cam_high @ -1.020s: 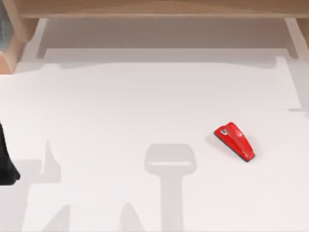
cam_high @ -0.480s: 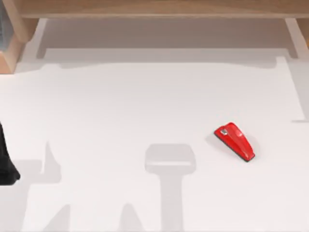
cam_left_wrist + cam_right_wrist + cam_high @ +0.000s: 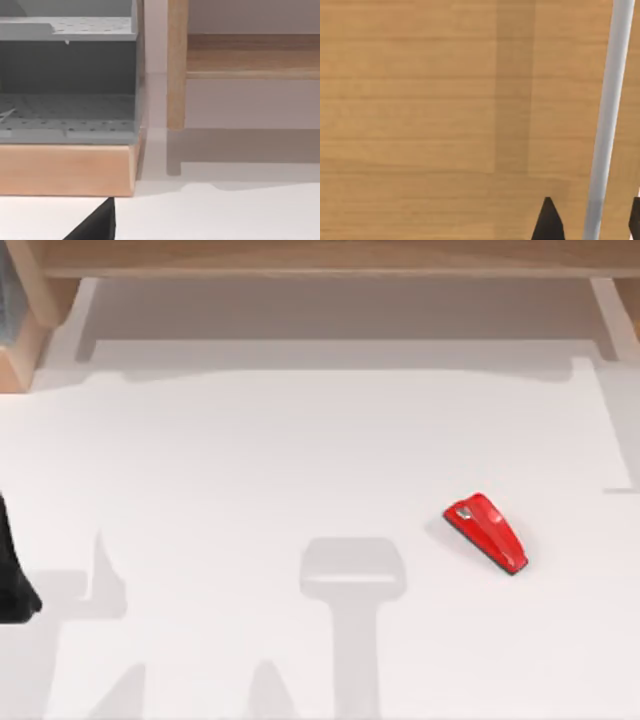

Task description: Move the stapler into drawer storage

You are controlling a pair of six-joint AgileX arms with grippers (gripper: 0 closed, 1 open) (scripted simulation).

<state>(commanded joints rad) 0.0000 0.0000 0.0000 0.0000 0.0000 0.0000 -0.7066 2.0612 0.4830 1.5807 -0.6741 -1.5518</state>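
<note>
**Stapler unmoved, right gripper at a handle**

On the white table (image 3: 250,460) almost nothing has changed in the last second. Only a thin shadow (image 3: 620,488) at the right edge has slid a little nearer. The left arm (image 3: 12,580) is parked at the left edge, and I cannot tell its grip. The right gripper (image 3: 592,225) is spread wide around a grey bar (image 3: 610,100) on a wooden front (image 3: 420,100), probably the drawer handle. The stapler (image 3: 486,531) lies free on the right side, so opening the drawer seems to come first.
</note>
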